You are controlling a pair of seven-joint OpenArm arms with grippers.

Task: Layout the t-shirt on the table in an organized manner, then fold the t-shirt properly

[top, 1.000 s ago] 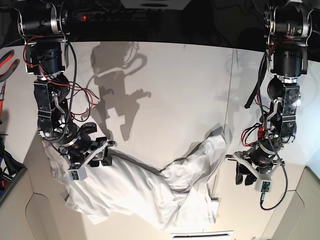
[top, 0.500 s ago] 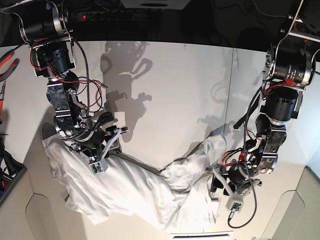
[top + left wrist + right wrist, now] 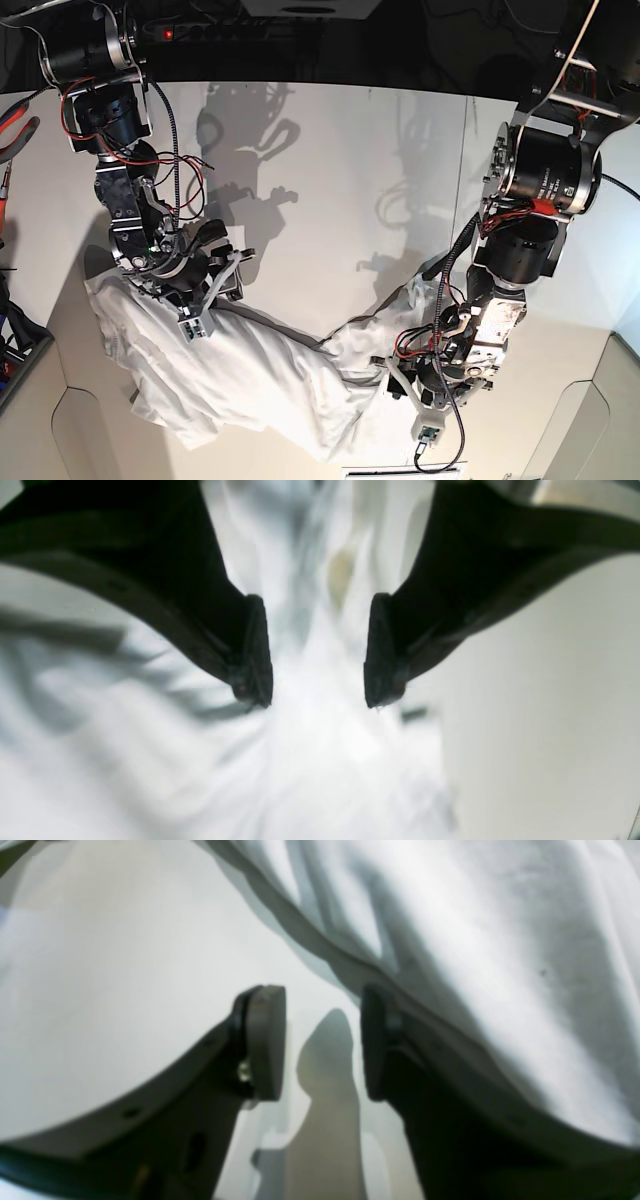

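The white t-shirt (image 3: 270,385) lies crumpled across the near half of the white surface (image 3: 340,190), stretched in a long wrinkled band from under the right arm on the base view's left side to a bunched, raised edge by the left arm on that view's right. A thin dark seam line (image 3: 462,170) runs across the surface on that same side. The left gripper (image 3: 318,700) points down at the bunched end of the cloth; in its wrist view the two dark fingers (image 3: 252,650) stand spread apart with blurred white fabric showing between and below them, and nothing is caught between the pads (the picture is too soft to say whether the tips touch the cloth). The right gripper (image 3: 322,1042) sits low at the other end of the shirt; its fingers (image 3: 265,1040) are also parted, with bare surface and their own shadow visible in the gap. One right finger lies just beside the shirt's folded edge, which runs diagonally past it, and the cloth fills the upper right of that wrist view.
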